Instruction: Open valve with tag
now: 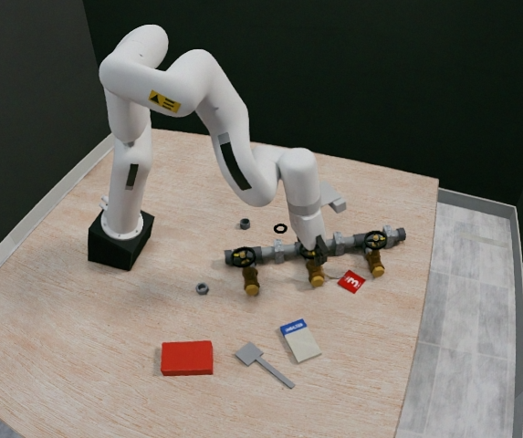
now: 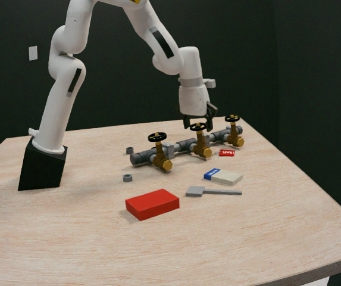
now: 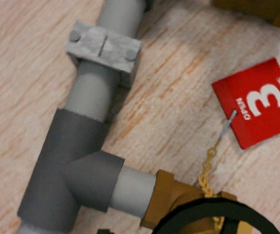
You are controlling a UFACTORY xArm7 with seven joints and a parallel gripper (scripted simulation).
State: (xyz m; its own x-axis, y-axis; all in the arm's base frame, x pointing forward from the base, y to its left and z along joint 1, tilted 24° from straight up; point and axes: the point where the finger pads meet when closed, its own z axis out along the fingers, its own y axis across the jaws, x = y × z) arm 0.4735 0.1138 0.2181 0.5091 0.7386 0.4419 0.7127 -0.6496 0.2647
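A grey pipe [image 1: 266,253] [image 2: 142,157] [image 3: 88,97] carries three brass valves with black handwheels. A red tag [image 1: 351,281] [image 2: 227,152] [image 3: 259,102] marked "3" is chained to the middle valve [image 1: 315,274] [image 2: 202,148]. My gripper [image 1: 312,252] [image 2: 197,126] is open and points straight down, with one finger on each side of the middle handwheel [image 2: 197,127] [image 3: 213,216] and not gripping it. The left valve [image 1: 245,258] [image 2: 157,136] and the right valve [image 1: 375,242] [image 2: 232,118] stand free. The wrist view shows the gold chain [image 3: 207,171] running from the tag to the valve body.
A red block [image 1: 186,358] [image 2: 152,204], a grey paddle tool [image 1: 261,361] [image 2: 213,191] and a blue-topped pad [image 1: 300,341] [image 2: 223,176] lie in front of the pipe. Two grey nuts [image 1: 201,288] [image 1: 245,224] and a black ring [image 1: 279,228] lie near it. The arm's black base [image 1: 120,240] stands at the left.
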